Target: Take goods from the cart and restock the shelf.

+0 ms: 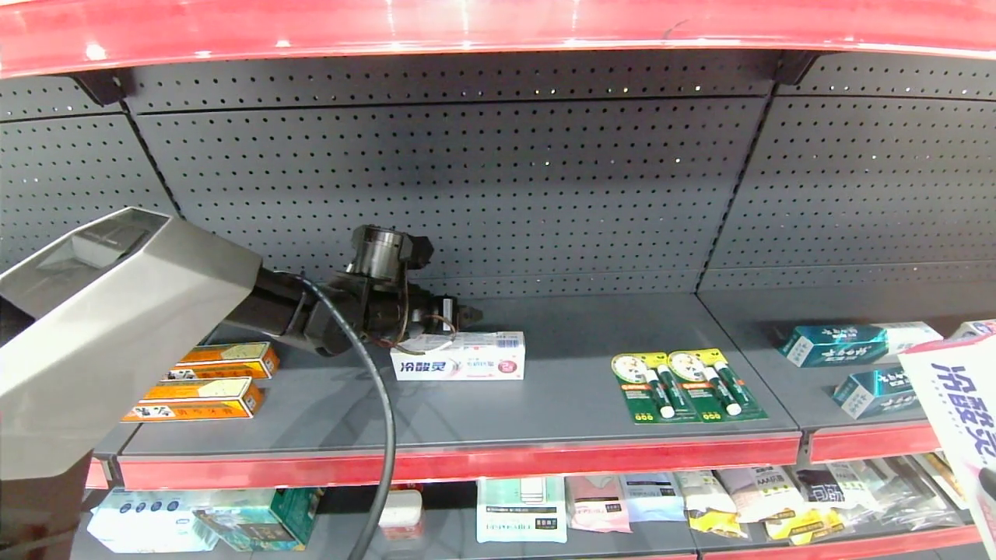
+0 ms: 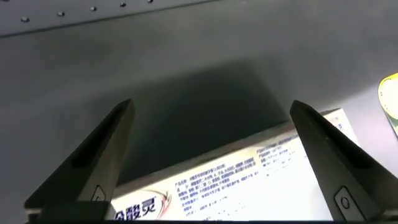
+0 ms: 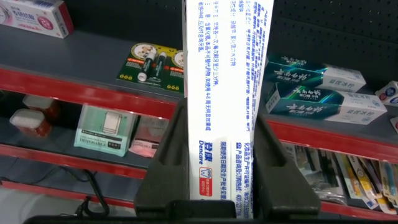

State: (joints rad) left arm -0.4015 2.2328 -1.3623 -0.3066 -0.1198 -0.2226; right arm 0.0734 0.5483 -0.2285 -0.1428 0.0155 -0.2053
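Observation:
A white toothpaste box lies flat on the grey shelf, left of centre. My left gripper hangs over the box's rear edge. In the left wrist view that gripper is open, its two fingers spread wide with the box lying between and below them. My right gripper is shut on a second white toothpaste box, held upright in front of the shelf. That box stands at the right edge of the head view.
Two orange boxes lie at the shelf's left. Green blister packs sit right of centre, and teal toothpaste boxes further right. A red shelf lip runs along the front, with packets on the lower shelf.

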